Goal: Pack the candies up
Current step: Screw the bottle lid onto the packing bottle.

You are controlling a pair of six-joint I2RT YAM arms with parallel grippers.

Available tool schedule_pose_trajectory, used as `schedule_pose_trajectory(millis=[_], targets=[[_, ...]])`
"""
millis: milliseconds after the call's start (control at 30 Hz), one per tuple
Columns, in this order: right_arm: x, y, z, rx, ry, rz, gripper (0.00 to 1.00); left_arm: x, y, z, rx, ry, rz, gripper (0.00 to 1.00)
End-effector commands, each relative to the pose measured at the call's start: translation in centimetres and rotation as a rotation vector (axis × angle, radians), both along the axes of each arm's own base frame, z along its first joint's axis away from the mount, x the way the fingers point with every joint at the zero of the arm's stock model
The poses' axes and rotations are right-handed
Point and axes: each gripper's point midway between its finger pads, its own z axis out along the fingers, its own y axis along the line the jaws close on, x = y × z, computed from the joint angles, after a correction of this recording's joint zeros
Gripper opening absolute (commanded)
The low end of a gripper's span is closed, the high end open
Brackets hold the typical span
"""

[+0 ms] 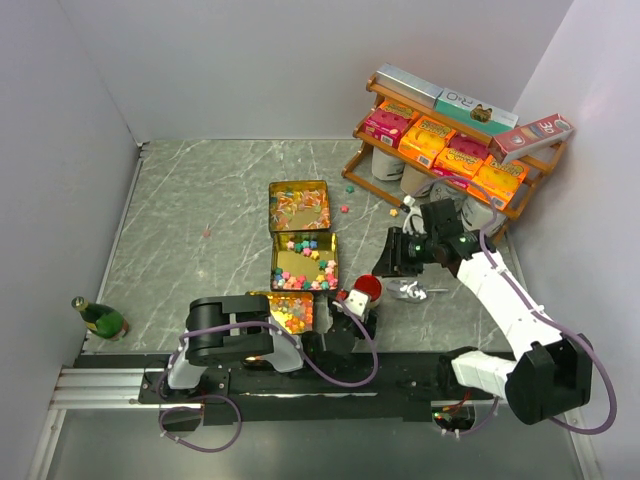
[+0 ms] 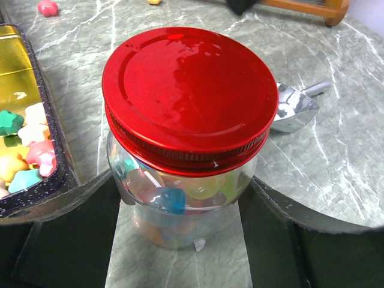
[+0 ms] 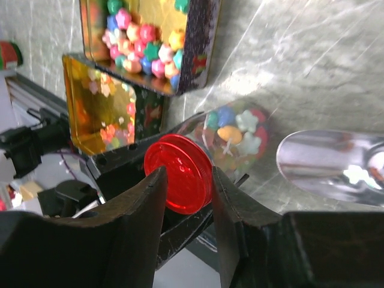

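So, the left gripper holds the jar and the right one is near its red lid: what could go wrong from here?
One: the right gripper looks open less wide than the red lid, so it may push the jar rather than grip. Two: if the left gripper holds loosely, the jar may turn with the lid. Three: the scoop lies close and could be knocked.

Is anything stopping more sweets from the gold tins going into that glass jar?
Yes. The red lid sits on the mouth of the jar, covering it, so the sweets in the tins cannot go in. The right tool is near the lid.
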Motion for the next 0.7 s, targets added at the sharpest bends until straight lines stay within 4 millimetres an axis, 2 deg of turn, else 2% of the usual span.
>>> schedule_pose_trajectory(millis=[0,100,200,367,533,667], targets=[[-1.0,0.8,-0.3,0.035,-0.004,0.051,0.43,-0.6,-0.1,-1.4,0.025,0.021,-0.058,0.59],[-1.7,0.9,-1.0,0.039,0.021,0.068,0.41,-0.7,0.1,-1.4,0.02,0.026,-0.064,0.59],[-2.3,0.8,-1.6,0.033,0.039,0.064,0.31,-0.7,0.3,-1.8,0.027,0.034,-0.065,0.58],[-3.3,0.5,-1.9,0.042,0.038,0.042,0.21,-0.7,0.4,-2.3,0.034,0.05,-0.062,0.58],[-4.9,0.6,-2.7,0.063,0.089,0.055,0.02,-0.5,0.3,-3.0,0.051,0.068,-0.06,0.58],[-6.7,0.6,-3.1,0.087,0.122,0.068,0.0,-0.4,0.0,-3.5,0.08,0.076,-0.06,0.59]])
